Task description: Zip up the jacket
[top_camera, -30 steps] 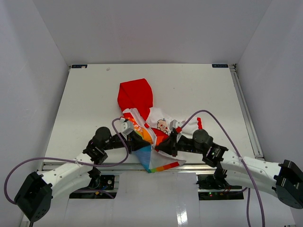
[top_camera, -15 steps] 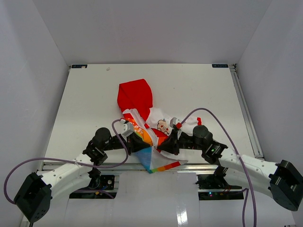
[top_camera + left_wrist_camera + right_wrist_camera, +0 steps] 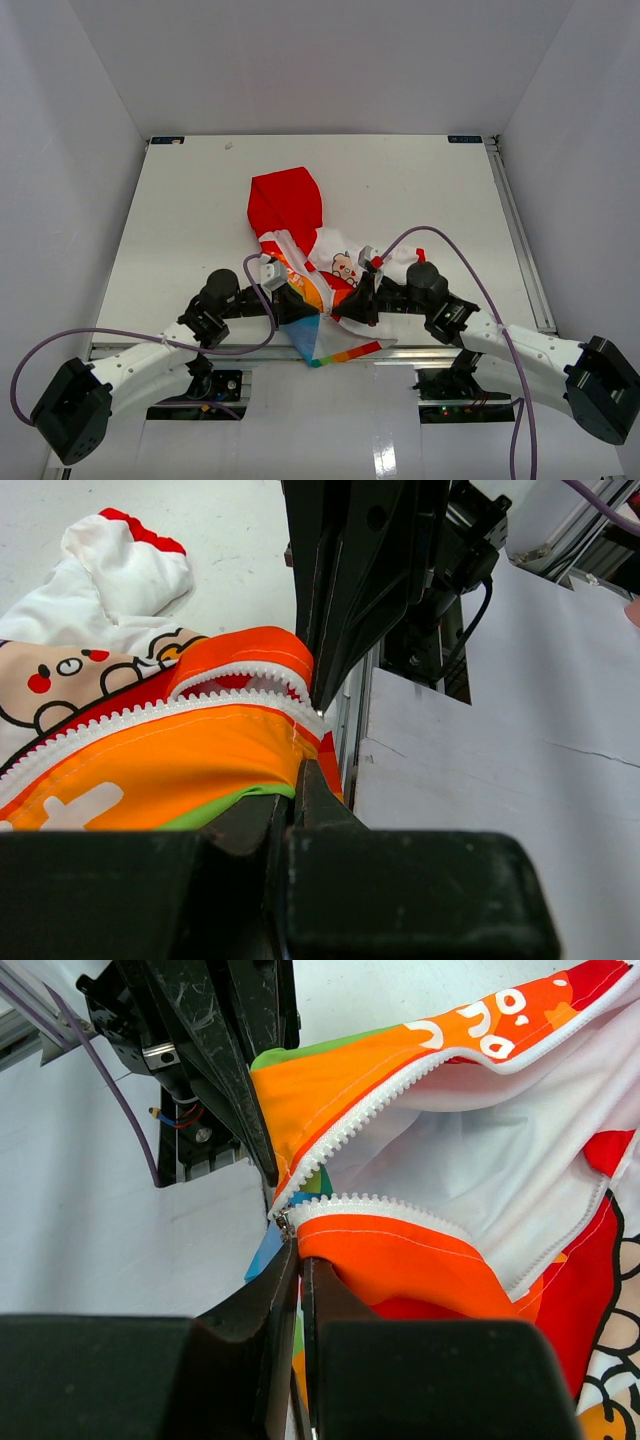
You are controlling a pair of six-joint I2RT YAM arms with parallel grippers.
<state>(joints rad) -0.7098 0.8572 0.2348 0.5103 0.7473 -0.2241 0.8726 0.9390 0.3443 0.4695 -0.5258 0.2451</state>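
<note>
jacket [image 3: 335, 262]: we are clamping left hand [image 3: 297, 770] and right hand [image 3: 298, 1250] on its hem, flanking the zipper [image 3: 380, 1205] foot. parted teeth are running away from both, toward the hood [image 3: 288, 200].

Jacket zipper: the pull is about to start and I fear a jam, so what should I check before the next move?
1. Hold of the left gripper on the jacket hem: ok, shut on the orange fabric.
2. Hold of the right gripper at the zipper's bottom end: ok, shut there.
3. Right gripper on the slider itself: cannot tell, the contact is hidden.
4. Both tooth rows meet at the slider: ok.
5. Tooth rows closed above it: not ok, they spread apart.
6. Jacket lying flat for the pull: not ok, bunched between the grippers in the top view.
</note>
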